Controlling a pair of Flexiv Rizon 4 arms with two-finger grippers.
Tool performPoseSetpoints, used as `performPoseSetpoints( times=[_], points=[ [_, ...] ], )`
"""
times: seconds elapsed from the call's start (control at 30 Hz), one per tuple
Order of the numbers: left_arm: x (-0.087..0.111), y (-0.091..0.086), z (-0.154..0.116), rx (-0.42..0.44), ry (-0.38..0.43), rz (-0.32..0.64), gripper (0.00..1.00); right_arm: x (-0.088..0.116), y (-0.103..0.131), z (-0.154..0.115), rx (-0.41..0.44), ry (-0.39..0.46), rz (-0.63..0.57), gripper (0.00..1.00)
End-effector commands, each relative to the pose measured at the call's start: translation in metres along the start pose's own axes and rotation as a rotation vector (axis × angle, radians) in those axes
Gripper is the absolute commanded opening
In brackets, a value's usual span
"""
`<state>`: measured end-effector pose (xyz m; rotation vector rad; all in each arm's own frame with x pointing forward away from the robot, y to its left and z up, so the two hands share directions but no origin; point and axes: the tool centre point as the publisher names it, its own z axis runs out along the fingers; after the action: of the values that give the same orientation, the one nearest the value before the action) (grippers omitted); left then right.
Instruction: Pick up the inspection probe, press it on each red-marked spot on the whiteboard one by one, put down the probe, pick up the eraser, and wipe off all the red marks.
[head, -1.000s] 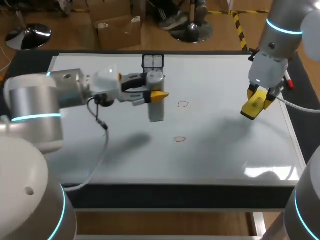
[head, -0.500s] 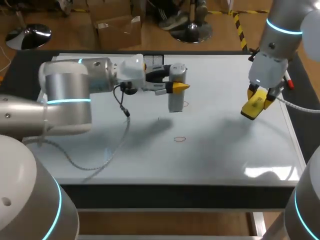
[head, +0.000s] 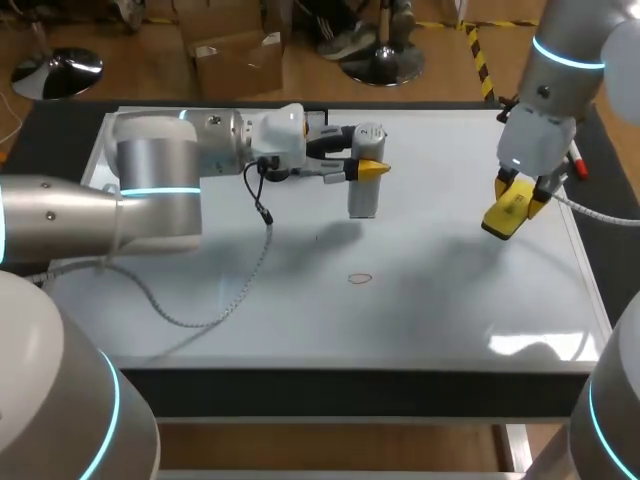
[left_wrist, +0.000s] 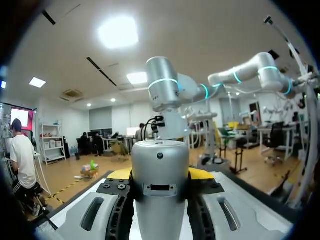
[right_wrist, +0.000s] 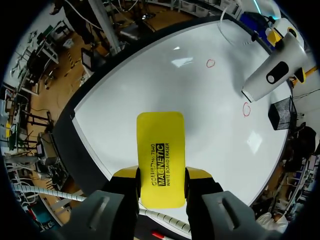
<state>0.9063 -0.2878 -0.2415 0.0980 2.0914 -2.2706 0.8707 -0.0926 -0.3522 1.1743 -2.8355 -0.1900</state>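
My left gripper (head: 366, 170) is shut on the silver cylindrical probe (head: 362, 192), which it holds upright over the whiteboard (head: 450, 300). In the left wrist view the probe (left_wrist: 160, 185) fills the space between the yellow tips. From the head view its lower end hides the far red mark. In the right wrist view that red mark (right_wrist: 246, 109) shows just beside the end of the probe (right_wrist: 272, 75); I cannot tell whether the probe touches the board. A second red mark (head: 360, 279) lies nearer the front. At the board's right, my right gripper (head: 512, 210) is shut on the yellow eraser (right_wrist: 160, 157), held above the board.
A black mesh basket (head: 316, 118) stands at the board's far edge, partly behind my left gripper. A red pen (head: 578, 166) lies by the right edge. My left arm's cable (head: 262, 230) hangs over the board's left half.
My left arm has carried the probe to the right and farther back, onto the far red mark, which the probe now hides. My right arm and the eraser have not moved.
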Motion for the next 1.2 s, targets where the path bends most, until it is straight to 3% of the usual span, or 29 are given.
performPoseSetpoints(
  times=[0.03, 1.2],
  points=[
    [-0.01, 0.009, 0.004, 0.011, 0.028, -0.005, 0.0, 0.0, -0.001, 0.0, 0.002, 0.003, -0.002, 0.0],
    [-0.032, 0.03, 0.009, -0.006, 0.007, -0.014, 0.0, 0.0, -0.001, 0.0, 0.002, 0.003, -0.002, 0.0]
  ],
)
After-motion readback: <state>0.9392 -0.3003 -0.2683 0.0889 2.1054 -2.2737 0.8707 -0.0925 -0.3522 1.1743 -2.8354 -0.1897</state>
